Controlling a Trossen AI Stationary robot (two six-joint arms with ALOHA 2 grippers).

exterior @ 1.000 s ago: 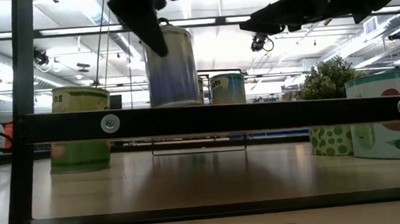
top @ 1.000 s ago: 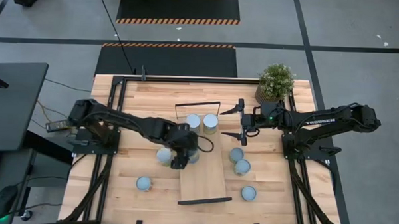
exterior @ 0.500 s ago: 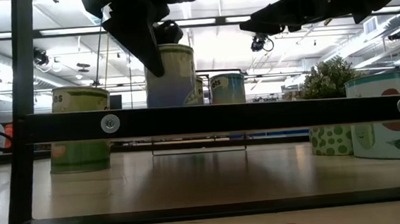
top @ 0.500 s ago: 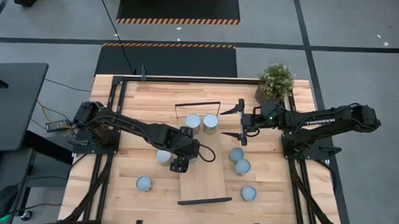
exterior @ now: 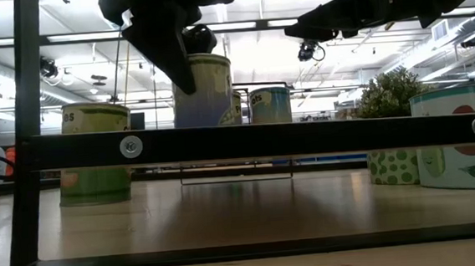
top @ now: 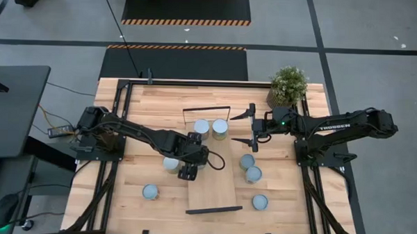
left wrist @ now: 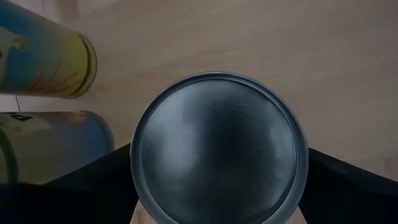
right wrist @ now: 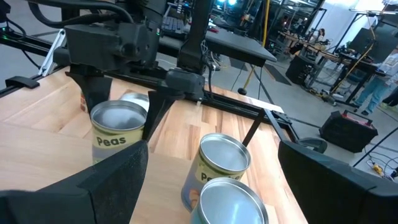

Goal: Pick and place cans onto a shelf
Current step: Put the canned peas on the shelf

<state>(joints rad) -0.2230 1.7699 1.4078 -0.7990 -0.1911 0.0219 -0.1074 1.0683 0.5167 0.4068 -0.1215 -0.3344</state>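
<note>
Over the plank tabletop (top: 146,101) in the high view, the long light-wood shelf with black end frames (top: 213,190) runs lengthwise from the far side toward the near edge. Two upright metal cans with pale round tops (top: 211,127) stand at its far end. The left gripper (top: 191,160) hangs over the shelf's left edge and hides the can beneath it. Another can (top: 171,163) stands just beside it on the tabletop. The right gripper (top: 250,127), fingers spread and holding nothing, waits near the potted green plant (top: 288,85); three more cans (top: 252,175) stand right of the shelf.

Level across the shelf, the low view shows a yellow-and-blue-labelled can (exterior: 203,89) standing upright, one dark left finger (exterior: 163,46) beside it; whether they touch is unclear.

Looking down from the left wrist, the can's round lid (left wrist: 217,146) sits between spread fingers (left wrist: 351,186).
</note>
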